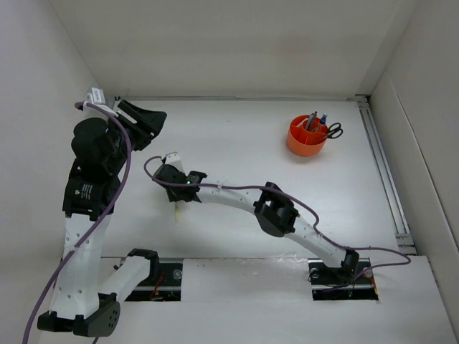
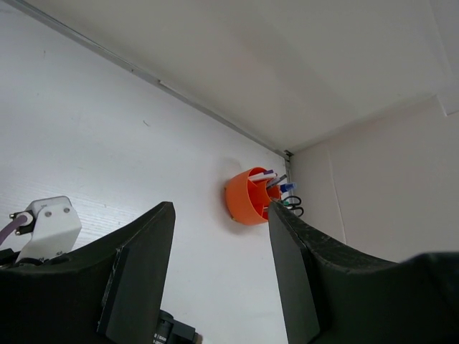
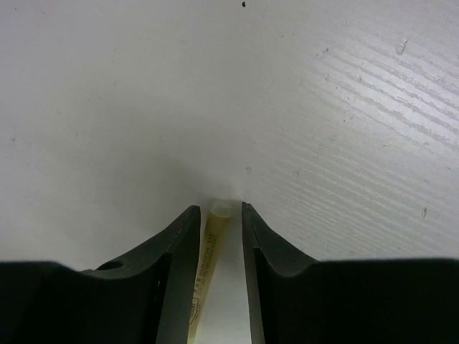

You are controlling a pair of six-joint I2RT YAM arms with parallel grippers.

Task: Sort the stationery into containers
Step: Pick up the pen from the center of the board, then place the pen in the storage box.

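The pale yellow stick [image 3: 214, 240] lies on the white table between my right gripper's [image 3: 219, 210] fingers. It rests against the left finger, with a gap to the right one, so the jaws are narrowly open around it. In the top view the stick's end [image 1: 176, 211] pokes out below the right gripper [image 1: 177, 195]. The orange organiser cup [image 1: 307, 137] stands at the far right and holds pens [image 1: 313, 120] and black-handled scissors [image 1: 334, 130]. My left gripper [image 1: 147, 119] is open, empty and raised at the far left. Its wrist view shows the cup [image 2: 247, 196] between its fingers [image 2: 143, 272].
A metal rail [image 1: 384, 172] runs along the table's right edge by the side wall. White walls enclose the back and both sides. The left arm's elbow [image 1: 93, 165] stands tall over the left side of the table.
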